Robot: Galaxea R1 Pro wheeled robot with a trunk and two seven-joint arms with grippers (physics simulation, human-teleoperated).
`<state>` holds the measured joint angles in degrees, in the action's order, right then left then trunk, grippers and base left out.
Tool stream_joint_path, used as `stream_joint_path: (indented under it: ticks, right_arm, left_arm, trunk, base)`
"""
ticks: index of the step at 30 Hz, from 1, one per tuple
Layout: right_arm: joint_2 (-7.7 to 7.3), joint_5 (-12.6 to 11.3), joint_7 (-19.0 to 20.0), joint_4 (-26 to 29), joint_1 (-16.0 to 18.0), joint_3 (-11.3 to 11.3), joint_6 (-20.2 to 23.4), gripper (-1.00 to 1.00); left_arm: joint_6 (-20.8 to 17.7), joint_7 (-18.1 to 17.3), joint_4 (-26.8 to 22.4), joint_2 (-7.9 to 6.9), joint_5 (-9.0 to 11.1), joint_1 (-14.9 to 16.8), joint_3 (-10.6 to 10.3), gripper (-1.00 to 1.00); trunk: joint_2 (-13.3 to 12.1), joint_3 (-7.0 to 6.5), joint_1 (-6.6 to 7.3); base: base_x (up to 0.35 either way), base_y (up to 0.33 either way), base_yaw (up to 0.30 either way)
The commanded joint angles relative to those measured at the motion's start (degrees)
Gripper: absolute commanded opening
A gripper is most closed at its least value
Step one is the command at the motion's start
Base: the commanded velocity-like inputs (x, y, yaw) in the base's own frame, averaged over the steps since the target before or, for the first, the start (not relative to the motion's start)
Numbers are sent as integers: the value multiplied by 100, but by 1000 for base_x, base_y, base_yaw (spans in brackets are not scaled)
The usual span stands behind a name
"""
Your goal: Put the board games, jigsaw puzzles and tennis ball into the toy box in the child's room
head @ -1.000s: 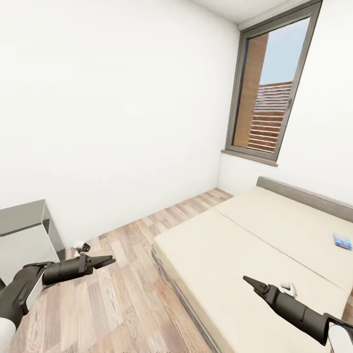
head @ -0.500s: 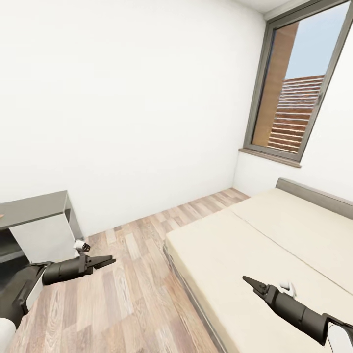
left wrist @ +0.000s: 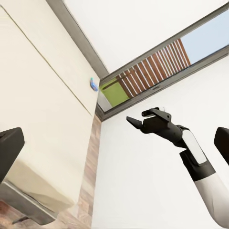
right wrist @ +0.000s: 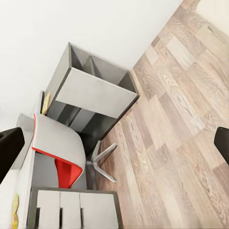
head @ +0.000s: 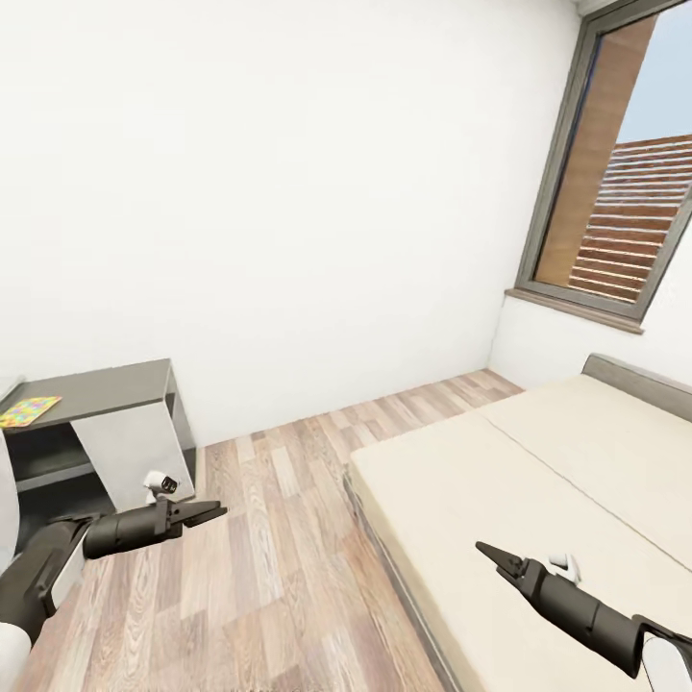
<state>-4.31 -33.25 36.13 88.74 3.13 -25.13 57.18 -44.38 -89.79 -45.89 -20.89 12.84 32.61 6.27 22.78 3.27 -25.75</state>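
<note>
1. Head view: over the last second the whole picture has slid sideways, so I read it as my camera turning left, not the furniture moving. The window [head: 625, 163] has drifted toward the right edge, and the dark-grey low end of the table [head: 91, 394] has come into sight at the left, with a puzzle [head: 29, 411] lying flat on it, a thin square of multicolour pieces. The blue game that showed on the bed [head: 538, 500] a second ago has passed out of frame. To me this means I am swinging toward the table, carrying nothing. The left gripper [head: 213, 512] hangs over the wood-plank floor [head: 269, 577] with its tips apart; the right gripper [head: 485, 551] over the cream mattress looks open too. Both are empty.

2. Left wrist view: the mattress is plain and matte, in two sections with a seam. A small blue game [left wrist: 93, 85] lies near its far edge, below the window. The right arm [left wrist: 191, 152] crosses the white wall.

3. Right wrist view: a red chair [right wrist: 59, 157] with a grey shell and star base stands beside the table, whose pale drawers [right wrist: 71, 210] show nearby. Floor planks are light, grained wood.
</note>
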Motion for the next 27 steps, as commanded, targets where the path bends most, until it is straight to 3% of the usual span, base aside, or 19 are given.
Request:
stream_joint_path:
  ticks: [1,15,27]
  right_arm:
    - [1,20,34,3,5,-10,30,100]
    - [1,20,34,1,12,-11,30,100]
    - [-16,96,0,-36,25,-12,15,100]
  left_arm:
    - [-61,-21,1,1,-1,7,-3,100]
    - [-54,-21,1,-1,3,8,-7,100]
    - [-54,-21,1,-2,0,9,-3,100]
  trunk:
    - [14,21,-4]
    - [14,121,-4]
    - [14,208,-4]
  base:
    - [0,-1,219]
    - [-6,0,217]
    - [-265,0,216]
